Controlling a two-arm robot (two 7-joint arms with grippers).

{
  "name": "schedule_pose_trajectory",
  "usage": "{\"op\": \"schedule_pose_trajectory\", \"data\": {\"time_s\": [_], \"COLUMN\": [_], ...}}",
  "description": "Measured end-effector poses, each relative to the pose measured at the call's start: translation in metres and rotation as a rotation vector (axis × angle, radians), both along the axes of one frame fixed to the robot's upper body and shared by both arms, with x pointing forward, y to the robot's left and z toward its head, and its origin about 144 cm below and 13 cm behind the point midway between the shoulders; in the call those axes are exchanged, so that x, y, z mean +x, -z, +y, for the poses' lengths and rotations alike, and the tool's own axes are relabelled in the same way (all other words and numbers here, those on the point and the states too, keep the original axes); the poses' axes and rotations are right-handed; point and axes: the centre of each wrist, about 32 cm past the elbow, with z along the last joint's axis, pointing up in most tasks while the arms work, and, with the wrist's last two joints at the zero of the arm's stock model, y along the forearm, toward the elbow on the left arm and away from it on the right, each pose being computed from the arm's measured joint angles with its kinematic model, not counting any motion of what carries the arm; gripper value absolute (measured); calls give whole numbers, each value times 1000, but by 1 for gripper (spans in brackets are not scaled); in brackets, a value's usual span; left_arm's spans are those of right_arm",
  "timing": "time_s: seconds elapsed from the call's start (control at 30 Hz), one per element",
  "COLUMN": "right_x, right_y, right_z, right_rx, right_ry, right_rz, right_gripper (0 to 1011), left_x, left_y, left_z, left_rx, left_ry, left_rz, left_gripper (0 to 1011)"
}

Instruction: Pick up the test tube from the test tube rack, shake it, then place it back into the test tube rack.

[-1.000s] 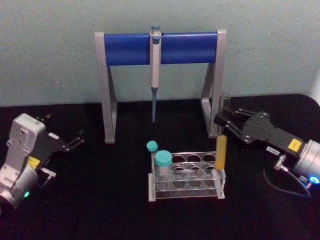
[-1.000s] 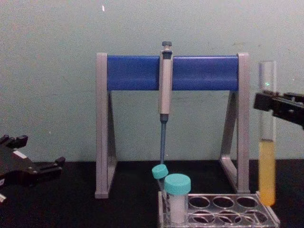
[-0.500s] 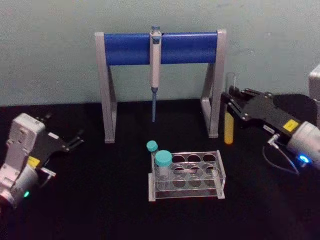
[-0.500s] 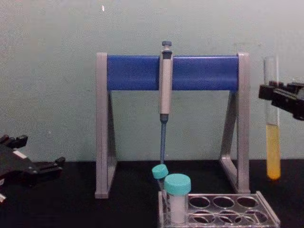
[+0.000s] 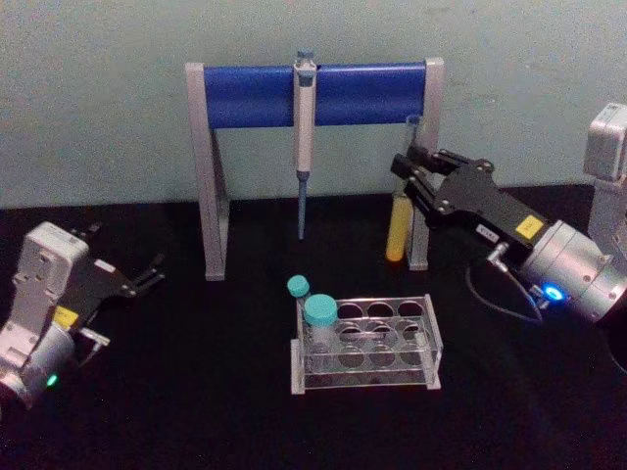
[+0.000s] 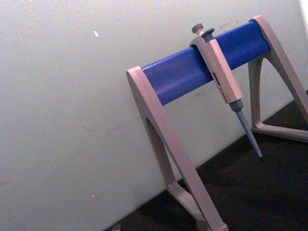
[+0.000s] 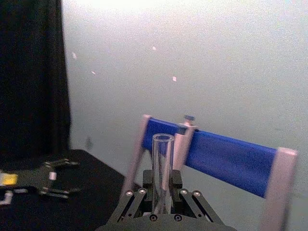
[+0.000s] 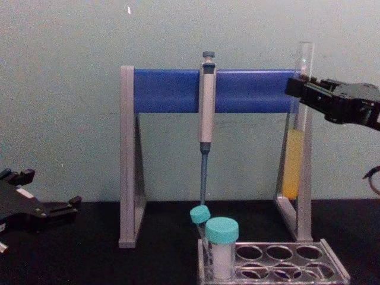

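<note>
My right gripper (image 5: 409, 176) is shut on the test tube (image 5: 397, 225), a long clear tube with yellow liquid in its lower part. It holds the tube upright in the air, well above the table and in front of the stand's right leg. In the chest view the test tube (image 8: 293, 163) hangs below the right gripper (image 8: 300, 89). The right wrist view shows the test tube (image 7: 162, 168) open-topped between the fingers. The test tube rack (image 5: 430, 338), low and clear, stands on the black table in front, also seen as the test tube rack (image 8: 332, 268). My left gripper (image 5: 147, 274) is parked open at the left.
A grey-and-blue pipette stand (image 5: 313, 93) with a hanging pipette (image 5: 304, 137) stands at the back against the wall. Two teal-capped vials (image 5: 319, 318) sit in the rack's left end. The black table (image 5: 196, 392) has free room left of the rack.
The right gripper has carried the test tube up and out of the rack, first right and back, then left and higher, to in front of the stand's right leg. The left arm has not moved.
</note>
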Motion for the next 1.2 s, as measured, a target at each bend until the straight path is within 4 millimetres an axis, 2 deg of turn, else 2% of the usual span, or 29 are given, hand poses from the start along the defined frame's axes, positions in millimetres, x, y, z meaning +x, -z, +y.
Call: {"op": "schedule_pose_trajectory", "data": {"time_s": [0.17, 0.4, 0.63, 1.2], "right_x": [-2, -16, -30, -25], "right_y": [4, 9, 11, 14], "right_z": [2, -6, -17, -12], "right_rx": [35, 44, 19, 3], "right_ry": [-75, -160, -137, -93], "right_rz": [18, 65, 88, 56], "right_gripper": [229, 229, 229, 229], "left_x": [0, 0, 0, 0], "left_y": [0, 0, 0, 0], "left_z": [0, 0, 0, 0], "left_rx": [0, 0, 0, 0], "left_ry": [0, 0, 0, 0], "left_rz": [0, 0, 0, 0], "left_gripper": [1001, 1001, 1001, 1001]}}
